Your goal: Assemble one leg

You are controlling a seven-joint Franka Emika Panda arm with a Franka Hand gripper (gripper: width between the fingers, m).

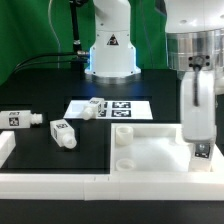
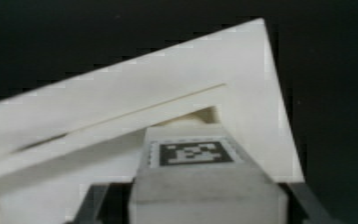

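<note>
Gripper (image 1: 198,140) clenching a tagged leg (image 1: 201,152), holding it upright over the square panel's (image 1: 150,150) corner, three spare legs (image 1: 62,132) lying on the counter (image 1: 45,85).

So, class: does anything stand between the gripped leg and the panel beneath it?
Nothing visible: the gripper holds the chunky white plastic leg at a socketed corner of the flat white square panel.

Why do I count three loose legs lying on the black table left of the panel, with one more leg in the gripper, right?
Not quite: the exterior view shows two loose legs there, one near the left edge and one beside it. A third lies on the marker board, not the table. The gripper does hold a leg over the panel.
</note>
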